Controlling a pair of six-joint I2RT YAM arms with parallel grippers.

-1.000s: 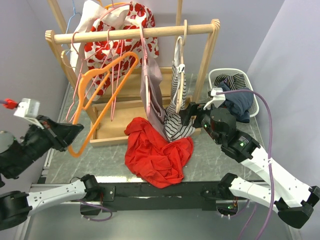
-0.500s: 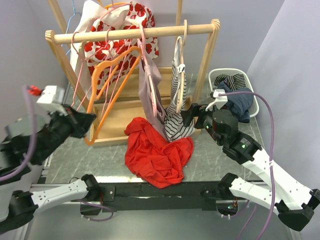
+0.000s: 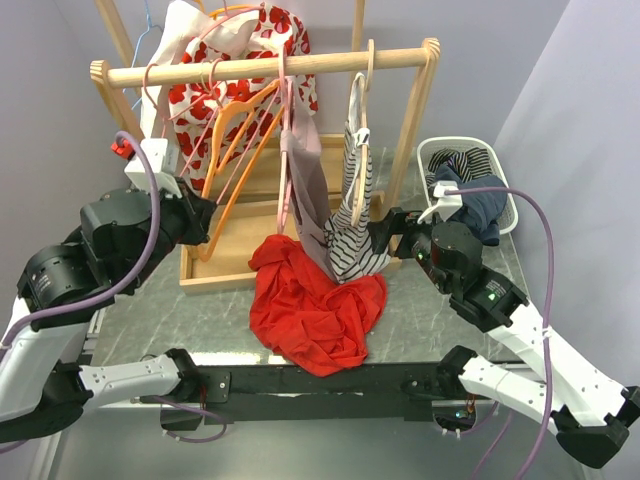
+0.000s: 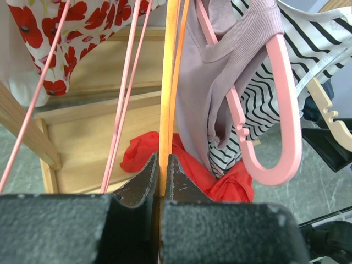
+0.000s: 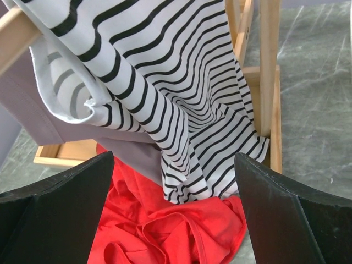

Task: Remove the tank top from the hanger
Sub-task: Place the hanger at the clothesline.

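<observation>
Left gripper [image 4: 162,165], pinching the bare hanger [image 4: 169,82], has moved level in toward the rack. The red top [image 3: 315,305] lies free, so removal looks done. Right gripper [image 5: 173,192] is spread.

Behind the rail of the wooden rack [image 3: 270,68], the floral garment [image 3: 200,95] runs off the overhead view's top edge. Below the rail, the housing of the left hand [image 3: 205,225] hides its fingertips and the stretch of orange hanger [image 3: 235,155] they pinch. The red garment [image 3: 315,305] covers part of the rack's base board. From the right wrist, the striped top [image 5: 165,82] before the rack is cut off above. The right hand [image 5: 173,159] has its fingers [image 5: 60,209] cropped at the bottom edge.
</observation>
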